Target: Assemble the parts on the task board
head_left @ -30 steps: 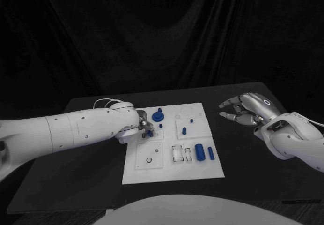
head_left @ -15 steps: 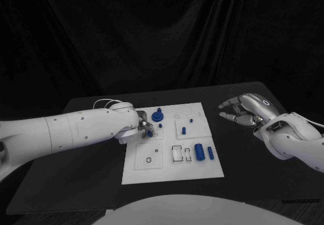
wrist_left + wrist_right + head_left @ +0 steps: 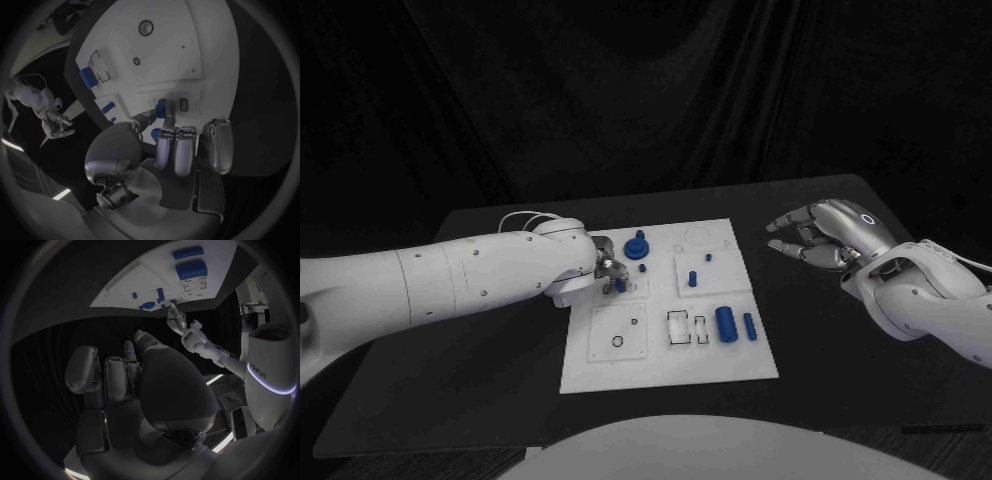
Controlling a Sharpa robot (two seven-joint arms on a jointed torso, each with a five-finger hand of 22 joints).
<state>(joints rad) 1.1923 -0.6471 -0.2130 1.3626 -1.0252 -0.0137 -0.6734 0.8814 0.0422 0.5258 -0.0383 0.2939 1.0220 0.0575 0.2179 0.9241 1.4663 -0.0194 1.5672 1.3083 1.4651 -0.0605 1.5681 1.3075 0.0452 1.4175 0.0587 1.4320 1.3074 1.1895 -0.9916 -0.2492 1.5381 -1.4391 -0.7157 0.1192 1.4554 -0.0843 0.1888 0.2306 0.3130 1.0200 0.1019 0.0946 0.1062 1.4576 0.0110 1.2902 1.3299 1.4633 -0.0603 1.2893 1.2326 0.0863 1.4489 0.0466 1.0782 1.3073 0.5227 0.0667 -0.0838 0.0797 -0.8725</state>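
The white task board (image 3: 733, 368) lies in the middle of the black table. My left hand (image 3: 602, 266) is over the board's upper left block, pinching a small blue part (image 3: 617, 285) between thumb and a finger. In the left wrist view the hand (image 3: 181, 150) holds that part (image 3: 164, 107) down on the board (image 3: 206, 55) beside a small slot (image 3: 184, 104). A blue knobbed part (image 3: 638, 245) stands just behind the hand. My right hand (image 3: 822, 233) hovers off the board's right edge, fingers loosely curled and apart, holding nothing.
A thick blue cylinder (image 3: 727, 323) and a slimmer one (image 3: 750, 324) lie at the board's lower right beside white frames (image 3: 679, 328). Two small blue pegs (image 3: 694, 279) stand in the upper right block. A black ring (image 3: 617, 341) sits at the lower left.
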